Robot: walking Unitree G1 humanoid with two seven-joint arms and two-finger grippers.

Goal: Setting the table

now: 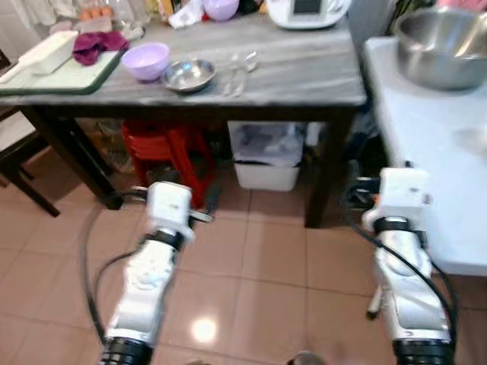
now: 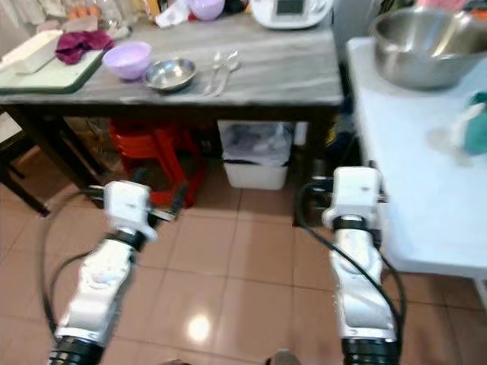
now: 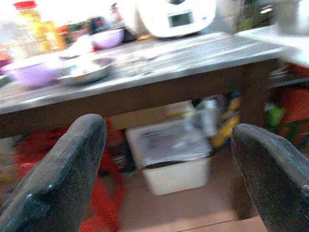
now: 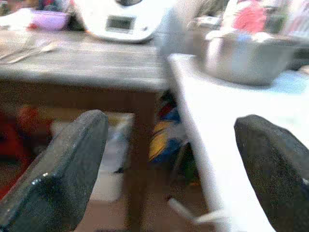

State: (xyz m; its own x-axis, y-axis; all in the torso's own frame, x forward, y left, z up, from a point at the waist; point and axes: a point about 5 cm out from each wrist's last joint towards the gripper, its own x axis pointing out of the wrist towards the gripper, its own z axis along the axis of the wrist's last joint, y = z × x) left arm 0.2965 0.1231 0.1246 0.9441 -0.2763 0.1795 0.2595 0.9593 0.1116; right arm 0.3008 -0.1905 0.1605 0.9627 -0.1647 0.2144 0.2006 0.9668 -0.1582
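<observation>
On the grey table (image 1: 304,80) ahead stand a purple bowl (image 1: 146,59), a small steel bowl (image 1: 189,74) beside it, and spoons (image 1: 240,70) to their right. Both arms are held above table height over the tiled floor, short of the table's front edge. My left gripper (image 3: 166,183) is open, nothing between its black fingers (image 3: 63,179), and points level over the table top. My right gripper (image 4: 169,179) is open and empty too, facing the gap between the grey table and the white table (image 1: 434,144).
A green tray (image 1: 68,76) with a white dish and a maroon cloth lies at the table's left end. A white appliance (image 1: 308,11) stands at the back. A red stool (image 1: 171,148) and a white bin (image 1: 266,156) sit under the table. A large steel bowl (image 1: 441,46) rests on the white table.
</observation>
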